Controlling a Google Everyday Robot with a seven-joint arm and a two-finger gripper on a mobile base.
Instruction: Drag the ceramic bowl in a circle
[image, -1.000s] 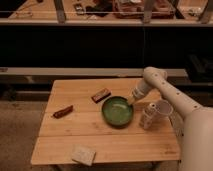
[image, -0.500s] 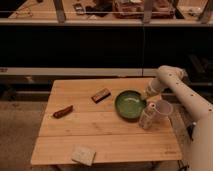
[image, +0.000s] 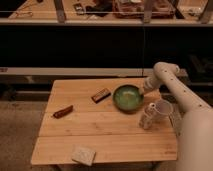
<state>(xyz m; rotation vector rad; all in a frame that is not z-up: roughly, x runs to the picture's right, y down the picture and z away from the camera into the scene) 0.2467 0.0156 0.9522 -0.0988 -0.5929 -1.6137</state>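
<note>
Camera view, your only angle, shows the ceramic bowl (image: 127, 97) sitting toward the far right part of the tabletop (image: 105, 131), close to the far edge. Your gripper (image: 143, 91) is down at the bowl's right rim, and the fingers are nearly shut; they appear pinched on that rim, though the contact point itself is hard to make out. Treat the bowl as heavy for its width, rigid and brittle, with a slick glaze. A rim pinch should drag it well enough across the wood, but it could slip out or tip if you pull upward, so keep it flat and sliding.

Watch your neighbours. A white cup (image: 152, 113) stands just beside the bowl toward the near right, and it looks like the first thing you would knock. A dark bar (image: 101, 95) lies just left of the bowl. A reddish-brown packet (image: 63, 111) rests near the left edge, and a pale sponge (image: 83, 155) lies at the near edge. Your widest open room is the middle of the tabletop, toward the near side; the far and right edges leave little margin.
</note>
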